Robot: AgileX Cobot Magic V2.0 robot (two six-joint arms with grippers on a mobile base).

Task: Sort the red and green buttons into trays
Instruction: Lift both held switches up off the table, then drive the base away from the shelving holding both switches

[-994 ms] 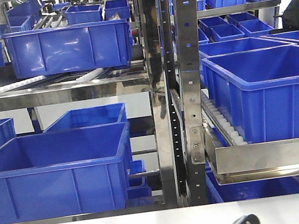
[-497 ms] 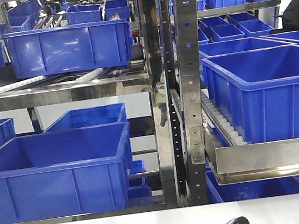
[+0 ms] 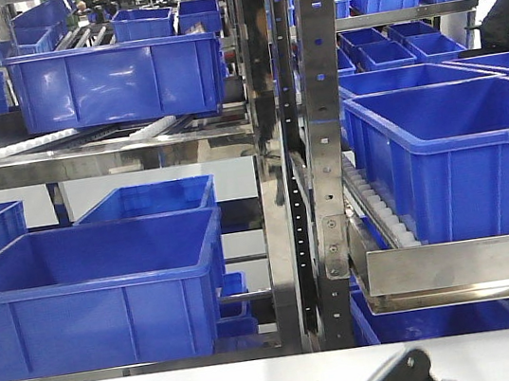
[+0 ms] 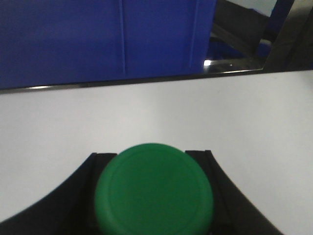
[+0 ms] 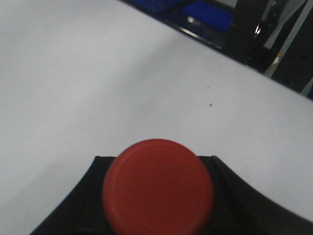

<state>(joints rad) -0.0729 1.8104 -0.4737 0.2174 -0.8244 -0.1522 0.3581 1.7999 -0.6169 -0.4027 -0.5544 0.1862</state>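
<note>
Left gripper (image 4: 151, 156) clamped on green button (image 4: 154, 193), right gripper (image 5: 159, 159) clamped on red button (image 5: 158, 191), both over near white table (image 5: 73, 73). Blue trays in view on the racks ahead. Risk: a loose pinch drops a button, or a wrong-tray release.

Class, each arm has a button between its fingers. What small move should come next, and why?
Probably carry each button toward its matching tray. The left gripper holds the green button, the right gripper the red button, both over the white table; blue trays show on the racks ahead, but which one matches each button cannot be told.
</note>
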